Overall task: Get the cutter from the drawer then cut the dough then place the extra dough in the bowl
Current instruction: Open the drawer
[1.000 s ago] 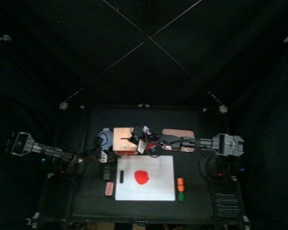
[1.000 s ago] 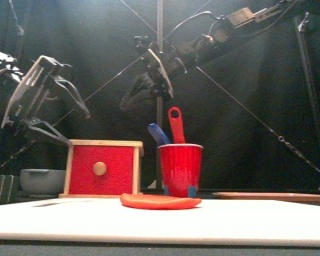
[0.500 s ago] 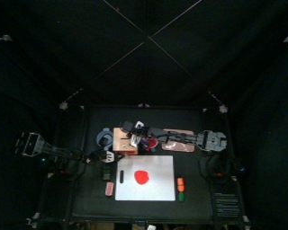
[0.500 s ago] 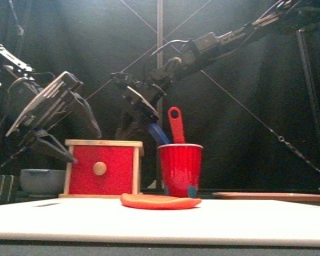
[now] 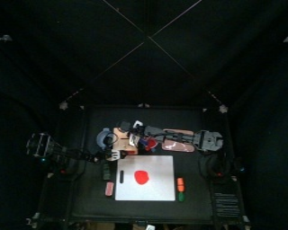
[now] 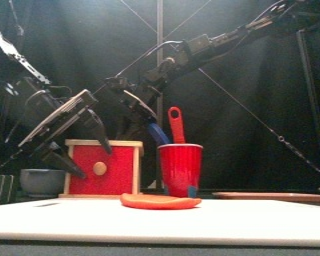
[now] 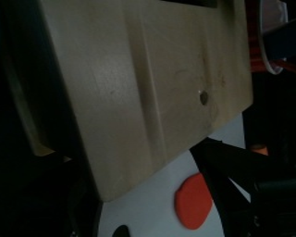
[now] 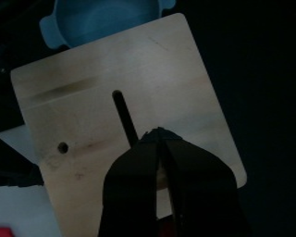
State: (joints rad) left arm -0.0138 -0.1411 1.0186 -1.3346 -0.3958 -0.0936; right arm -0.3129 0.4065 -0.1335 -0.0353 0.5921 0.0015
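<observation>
Lower now, the left gripper has sunk toward the wooden box. Its jaws are spread in front of the red drawer front, close to its knob. The right gripper has slid leftward over the box top, jaws pinched together beside the slot. The dough lies on the white board before the box, and the bowl stands left of it.

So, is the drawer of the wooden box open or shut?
Shut: the red drawer front sits flush inside the wooden box frame in the front view.
</observation>
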